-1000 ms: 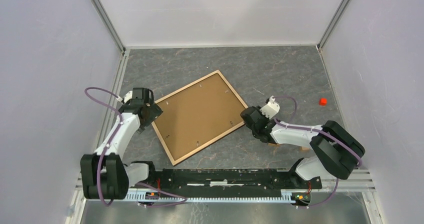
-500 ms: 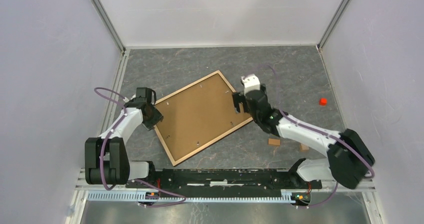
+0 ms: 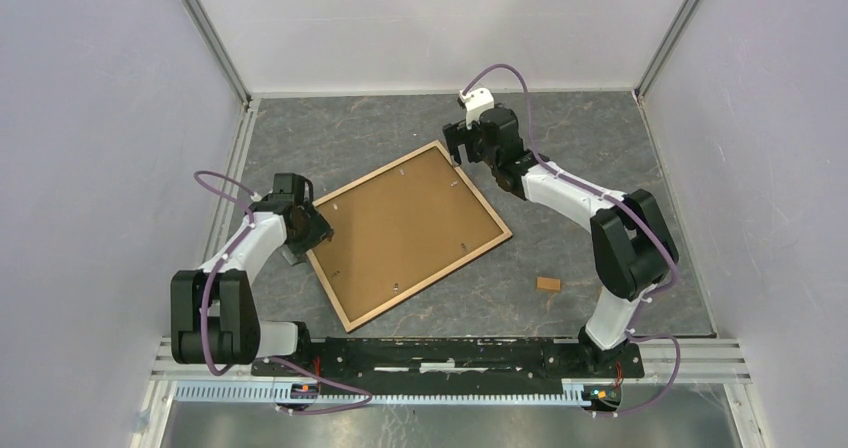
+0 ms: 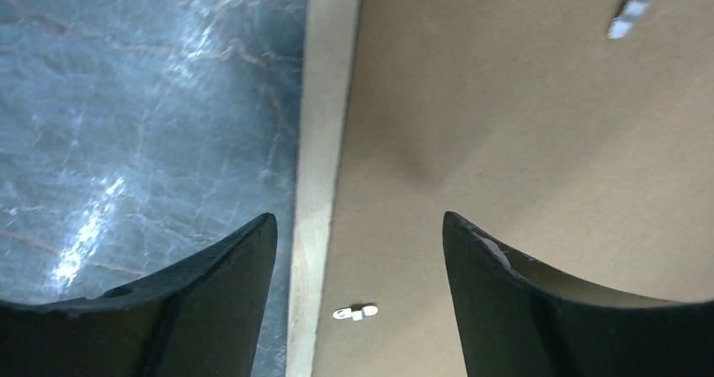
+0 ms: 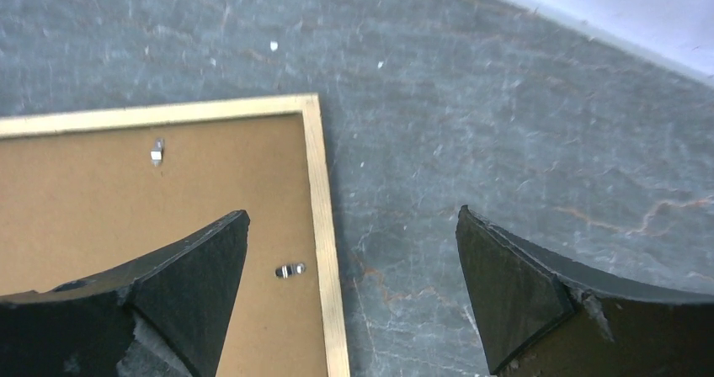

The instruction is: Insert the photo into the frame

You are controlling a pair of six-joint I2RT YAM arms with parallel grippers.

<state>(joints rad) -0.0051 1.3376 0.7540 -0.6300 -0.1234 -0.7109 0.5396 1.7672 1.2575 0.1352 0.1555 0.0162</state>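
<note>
The frame lies flat and turned at an angle on the grey table, its light wood rim up and a brown backing board filling it. The photo is hidden. My left gripper hangs open over the frame's left edge. In the left wrist view, the left gripper straddles the rim and a small metal clip. My right gripper is open above the frame's far corner. In the right wrist view, the right gripper has the rim and a clip beneath it.
A small brown block lies on the table to the right of the frame. Pale walls close in the table on the left, back and right. The arms' base rail runs along the near edge.
My right arm has swung from the frame's right corner up to its far corner, and its gripper has opened. The left gripper stayed at the left edge, narrowing and then widening again.
</note>
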